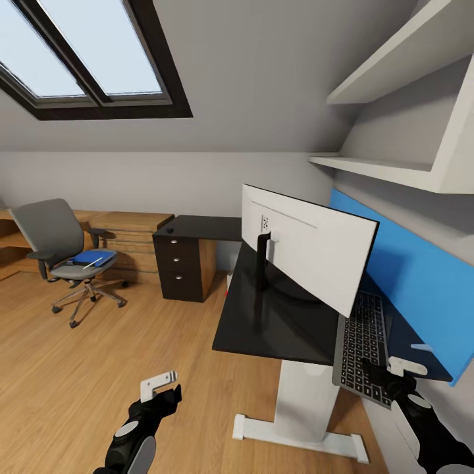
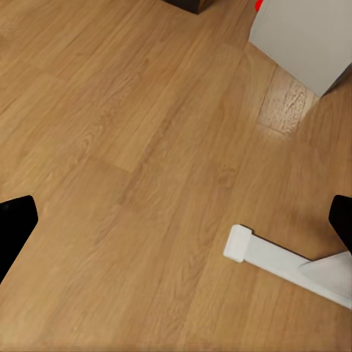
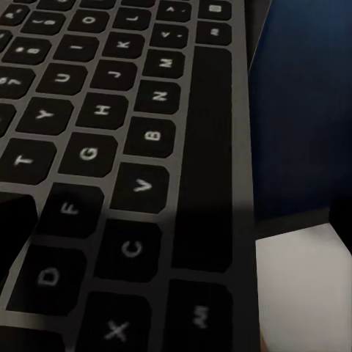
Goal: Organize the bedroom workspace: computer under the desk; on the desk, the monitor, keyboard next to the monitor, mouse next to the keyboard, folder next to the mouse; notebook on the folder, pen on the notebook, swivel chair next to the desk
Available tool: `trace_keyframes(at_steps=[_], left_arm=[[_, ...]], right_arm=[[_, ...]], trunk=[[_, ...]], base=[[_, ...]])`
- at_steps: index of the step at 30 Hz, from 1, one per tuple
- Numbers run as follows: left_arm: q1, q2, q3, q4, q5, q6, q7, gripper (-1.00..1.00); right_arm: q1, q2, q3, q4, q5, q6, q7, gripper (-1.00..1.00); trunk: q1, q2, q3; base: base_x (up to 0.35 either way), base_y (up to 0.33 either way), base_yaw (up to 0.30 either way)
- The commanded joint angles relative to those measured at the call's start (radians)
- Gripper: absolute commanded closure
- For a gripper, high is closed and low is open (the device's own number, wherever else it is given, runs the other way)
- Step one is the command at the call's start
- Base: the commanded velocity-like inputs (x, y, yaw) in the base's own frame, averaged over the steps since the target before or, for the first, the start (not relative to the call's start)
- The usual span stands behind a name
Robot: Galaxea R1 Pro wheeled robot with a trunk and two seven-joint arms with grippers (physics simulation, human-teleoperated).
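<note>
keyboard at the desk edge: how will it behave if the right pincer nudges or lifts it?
The keyboard looks thin, flat and rigid, so it should slide as one piece. Its near end seems to overhang the desk, so it may tip off. With the right pincer at that end, lifting could tilt it.

Wooden floor (image 2: 132, 169) with plank seams running diagonally, faint sheen. White foot bar (image 2: 282, 265) of bench base lies flat on floor, rounded end cap nearest middle. Pale box-like panel (image 2: 308, 37) stands on floor at one corner, small red spot (image 2: 258, 4) at its edge. Dark furniture corner (image 2: 187, 4) nearby. Black fingers (image 2: 13, 227) at both sides, well apart, nothing between.
</note>
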Motion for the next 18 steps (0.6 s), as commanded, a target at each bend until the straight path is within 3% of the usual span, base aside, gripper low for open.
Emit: trace_keyframes(at_steps=[1,5,18], left_arm=[[-0.001,0.0,-0.001,-0.002,0.009,0.002,0.008,-1.0],[-0.001,0.0,-0.002,-0.002,0.01,0.001,0.008,-1.0],[-0.001,-0.001,-0.002,-0.001,0.011,0.002,0.009,-1.0]], right_arm=[[0.0,0.0,0.002,0.016,-0.012,0.003,-0.003,-1.0],[0.0,0.0,0.002,0.016,-0.013,0.003,-0.003,-1.0],[0.0,0.0,0.001,0.012,-0.014,0.003,-0.001,-1.0]], trunk=[[0.0,-0.001,-0.001],[0.0,-0.001,-0.001],[-0.05,0.09,0.039]], base=[[0.0,0.0,0.0],[0.0,0.0,0.0],[0.0,0.0,0.0]])
